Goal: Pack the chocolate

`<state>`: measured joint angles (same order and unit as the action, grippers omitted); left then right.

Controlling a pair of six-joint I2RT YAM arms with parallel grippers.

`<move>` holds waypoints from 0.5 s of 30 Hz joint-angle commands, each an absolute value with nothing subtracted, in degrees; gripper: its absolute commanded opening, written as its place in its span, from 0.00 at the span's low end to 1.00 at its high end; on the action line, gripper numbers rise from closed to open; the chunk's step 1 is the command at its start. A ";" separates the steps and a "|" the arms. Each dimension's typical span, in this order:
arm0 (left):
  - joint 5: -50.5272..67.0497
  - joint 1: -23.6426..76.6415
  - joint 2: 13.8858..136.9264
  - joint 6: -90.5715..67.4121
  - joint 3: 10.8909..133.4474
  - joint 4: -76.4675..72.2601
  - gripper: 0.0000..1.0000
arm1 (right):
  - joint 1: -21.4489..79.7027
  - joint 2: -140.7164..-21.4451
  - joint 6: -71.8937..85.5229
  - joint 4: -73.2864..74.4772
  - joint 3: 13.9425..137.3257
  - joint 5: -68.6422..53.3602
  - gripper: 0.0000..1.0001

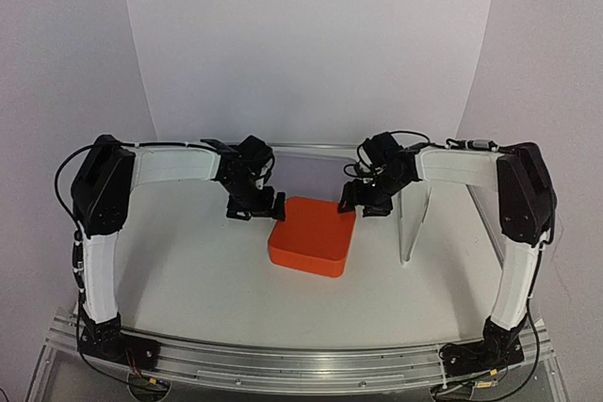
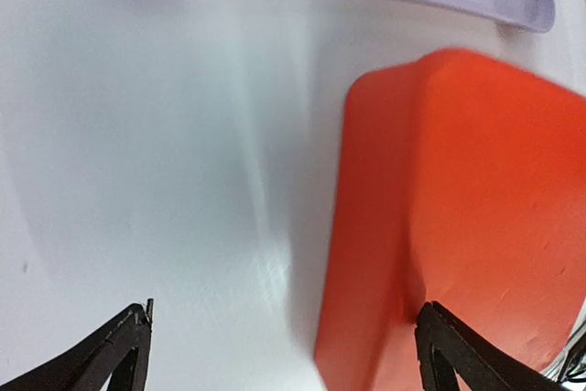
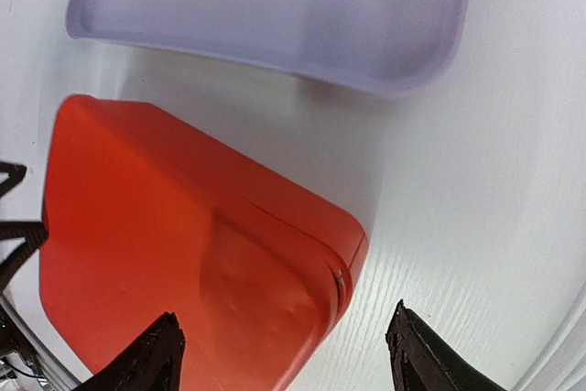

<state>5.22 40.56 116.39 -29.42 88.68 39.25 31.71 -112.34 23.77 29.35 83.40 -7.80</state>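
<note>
The orange box [image 1: 312,235] sits shut between the two: left pincer [image 1: 252,206] at its far-left corner, right pincer [image 1: 366,199] at far-right. Both gape wide and empty, no chocolate showing.

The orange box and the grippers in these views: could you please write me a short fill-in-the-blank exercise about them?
1. The box on the table is coloured ____.
2. The box is ____, so its inside is hidden.
3. In the top view, the left gripper is at the box's ____ side.
4. The right gripper has its jaws ____.
Missing words: orange; closed; left; open.
</note>
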 commanded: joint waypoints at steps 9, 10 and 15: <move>42.17 43.91 104.97 -38.17 59.32 1.80 1.00 | 31.56 -123.27 12.99 34.59 97.67 -14.79 0.73; 42.96 44.28 106.87 -37.75 60.93 2.46 1.00 | 31.57 -123.15 12.72 34.68 97.06 -15.10 0.73; 41.46 44.07 111.33 -36.61 65.75 6.50 1.00 | 31.59 -120.53 12.91 35.12 91.73 -17.45 0.71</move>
<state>38.08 44.62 109.12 -36.96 61.94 10.14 31.45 -123.29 13.88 32.56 95.40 -13.25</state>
